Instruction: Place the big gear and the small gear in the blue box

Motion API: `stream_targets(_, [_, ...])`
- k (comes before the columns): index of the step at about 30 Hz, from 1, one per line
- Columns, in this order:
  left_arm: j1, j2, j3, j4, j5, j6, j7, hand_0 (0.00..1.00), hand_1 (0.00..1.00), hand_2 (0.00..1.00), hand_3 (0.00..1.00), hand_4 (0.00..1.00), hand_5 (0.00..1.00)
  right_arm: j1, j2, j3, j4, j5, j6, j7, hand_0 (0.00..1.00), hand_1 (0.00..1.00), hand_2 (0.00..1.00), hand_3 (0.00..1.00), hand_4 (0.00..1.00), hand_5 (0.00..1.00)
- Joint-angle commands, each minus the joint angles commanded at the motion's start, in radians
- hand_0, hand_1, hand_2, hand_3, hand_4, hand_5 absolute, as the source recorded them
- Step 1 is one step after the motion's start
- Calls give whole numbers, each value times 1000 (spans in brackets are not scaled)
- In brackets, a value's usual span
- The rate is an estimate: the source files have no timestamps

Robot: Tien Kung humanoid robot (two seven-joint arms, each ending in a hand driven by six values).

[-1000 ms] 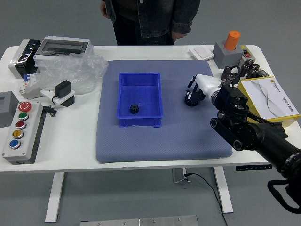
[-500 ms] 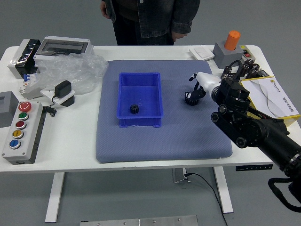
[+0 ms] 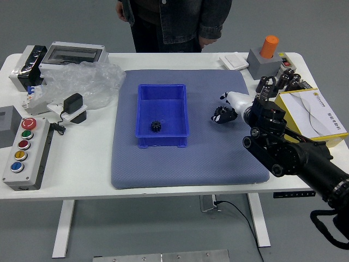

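By the blue box (image 3: 162, 142), the right hand (image 3: 266, 113) was at the big gear (image 3: 224, 115).
The big gear was over the gray mat (image 3: 212, 161) on the white counter (image 3: 82, 164), and the small gear (image 3: 156, 126) sat inside the blue box. I could not tell if the fingers were wide, narrow or holding the big gear. A person (image 3: 180, 22) stood at the far side, arms down.

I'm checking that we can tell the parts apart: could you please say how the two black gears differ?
The big gear looks wider; the small gear looks narrower. The big gear is on the gray-blue mat, the small gear inside the blue box. Both are black and toothed.
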State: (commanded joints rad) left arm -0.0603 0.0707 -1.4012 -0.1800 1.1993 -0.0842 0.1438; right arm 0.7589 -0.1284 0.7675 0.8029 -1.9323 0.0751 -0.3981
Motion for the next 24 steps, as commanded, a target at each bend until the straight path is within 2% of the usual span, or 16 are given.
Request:
stream_targets(2, [0, -1, 0, 0, 0, 0, 0, 731, 681, 710, 709, 437, 23, -1, 1, -9, -6, -7, -7, 5, 738, 698, 847, 899, 809, 444])
stream_targets(3, [-1, -1, 0, 0, 0, 0, 0, 731, 682, 712, 709, 436, 24, -1, 1, -15, -10, -11, -12, 8, 717, 678, 816, 861, 805, 441])
stream_targets(7, [-1, -1, 0, 0, 0, 0, 0, 731, 682, 712, 709, 436, 24, -1, 3, -28, -25, -22, -27, 19, 717, 678, 816, 861, 805, 441])
stream_targets(8, [-1, -1, 1, 0, 0, 0, 0, 732, 681, 712, 707, 433, 23, -1, 4, -30, -29, -24, -31, 22, 700, 649, 774, 823, 796, 433])
stream_targets(14, [-2, -2, 2, 0, -1, 0, 0, 732, 681, 712, 707, 433, 23, 0, 10, -41, -52, -34, -58, 36, 700, 649, 774, 823, 796, 433])
stream_targets(15, [-2, -2, 2, 0, -1, 0, 0, 732, 682, 712, 708, 432, 24, -1, 11, -44, -55, -37, -62, 38, 669, 600, 716, 773, 774, 420])
stream_targets(19, [-2, -4, 2, 0, 0, 0, 0, 732, 682, 712, 708, 432, 24, -2, 16, -52, -68, -43, -76, 44, 669, 600, 716, 773, 774, 420])
stream_targets(20, [-2, -4, 3, 0, 0, 0, 1, 732, 682, 712, 707, 430, 23, -2, 17, -54, -71, -45, -79, 46, 644, 574, 668, 708, 744, 409])
stream_targets(24, [-1, -5, 4, 0, -1, 0, 1, 732, 682, 712, 707, 430, 23, -4, 22, -61, -82, -51, -91, 50, 644, 574, 668, 708, 744, 409])
